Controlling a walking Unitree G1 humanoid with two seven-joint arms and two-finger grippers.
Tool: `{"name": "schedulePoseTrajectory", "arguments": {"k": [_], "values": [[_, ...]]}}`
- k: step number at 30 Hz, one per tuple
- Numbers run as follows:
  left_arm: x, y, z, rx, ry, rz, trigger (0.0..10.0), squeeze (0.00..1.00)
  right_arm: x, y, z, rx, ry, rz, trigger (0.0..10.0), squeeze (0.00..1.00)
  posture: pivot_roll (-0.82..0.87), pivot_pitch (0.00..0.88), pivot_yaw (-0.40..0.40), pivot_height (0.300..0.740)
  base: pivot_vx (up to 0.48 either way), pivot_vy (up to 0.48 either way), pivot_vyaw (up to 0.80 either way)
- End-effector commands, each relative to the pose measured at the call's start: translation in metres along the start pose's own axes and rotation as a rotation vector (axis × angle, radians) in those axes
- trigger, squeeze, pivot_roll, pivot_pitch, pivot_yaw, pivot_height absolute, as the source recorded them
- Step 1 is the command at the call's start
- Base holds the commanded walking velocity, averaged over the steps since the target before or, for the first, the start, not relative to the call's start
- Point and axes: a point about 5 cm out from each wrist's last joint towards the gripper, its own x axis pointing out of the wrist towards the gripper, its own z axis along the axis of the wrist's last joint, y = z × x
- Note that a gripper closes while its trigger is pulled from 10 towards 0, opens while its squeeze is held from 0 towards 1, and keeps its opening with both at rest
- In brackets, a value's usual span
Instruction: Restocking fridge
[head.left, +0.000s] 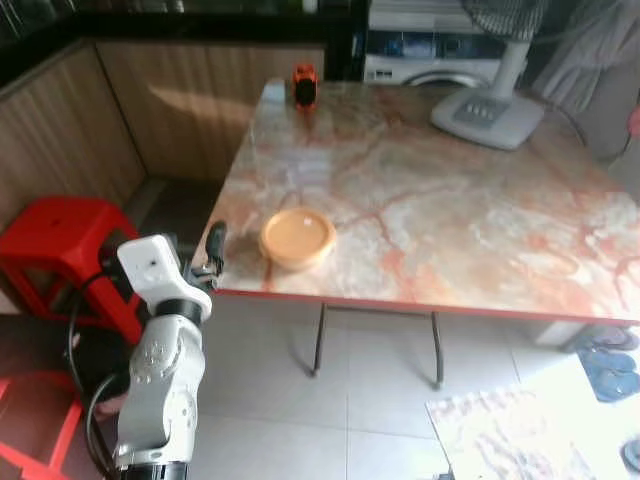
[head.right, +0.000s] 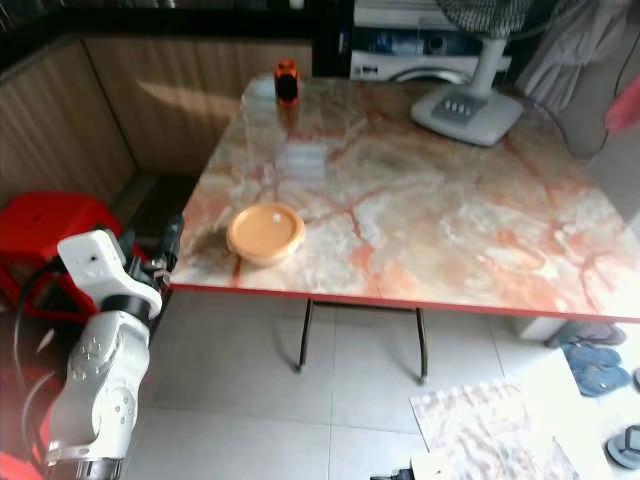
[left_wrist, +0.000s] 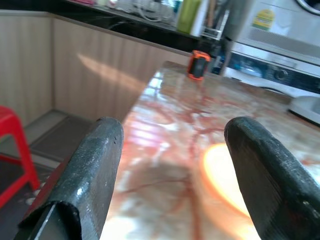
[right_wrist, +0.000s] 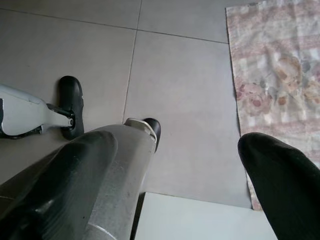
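Left gripper (head.left: 214, 250) hovers wide open, empty, beside the orange bowl (head.left: 297, 237): likely rigid, light, slick — pinch its rim.

Head pair looking forward and down from above, sharing the marble table (head.left: 450, 210), the bowl (head.left: 298, 237) near its front edge and the fan base (head.right: 467, 110) at the far side. Left wrist camera sitting low at the table's near edge, facing across the top, close to the bowl. Right wrist camera pointing straight down at floor tiles (right_wrist: 185, 90) and a rug (right_wrist: 280, 65).
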Motion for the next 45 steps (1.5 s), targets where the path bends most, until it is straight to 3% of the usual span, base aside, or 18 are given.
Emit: {"name": "schedulePoseTrajectory", "arguments": {"k": [1, 20, 40, 45], "values": [[0.0003, -0.0019, 0.0019, 0.008, -0.002, -0.008, 10.0, 0.0, 0.0003, 0.0002, 0.0011, -0.006, 0.0, 0.001, 10.0, 0.0, 0.01, 0.029, -0.003, 0.74, 0.0, 0.0, 0.0], [0.0003, -0.0041, 0.0037, 0.014, -0.006, -0.022, 10.0, 0.0, 0.0004, 0.0009, 0.0013, -0.018, 0.004, 0.009, 10.0, 0.0, 0.01, 0.035, -0.002, 0.74, 0.0, 0.0, 0.0], [0.0005, -0.0052, 0.004, 0.022, -0.009, -0.02, 10.0, 0.0, 0.0002, -0.0001, 0.0013, -0.016, 0.003, 0.006, 10.0, 0.0, 0.01, 0.036, -0.006, 0.74, 0.286, 0.0, 0.0], [-0.0001, -0.0103, 0.0014, 0.005, 0.01, -0.065, 10.0, 0.0, 0.0002, 0.0002, 0.0011, -0.006, -0.002, 0.004, 10.0, 0.0, 0.01, 0.038, -0.003, 0.74, 0.186, 0.0, 0.0]]}}
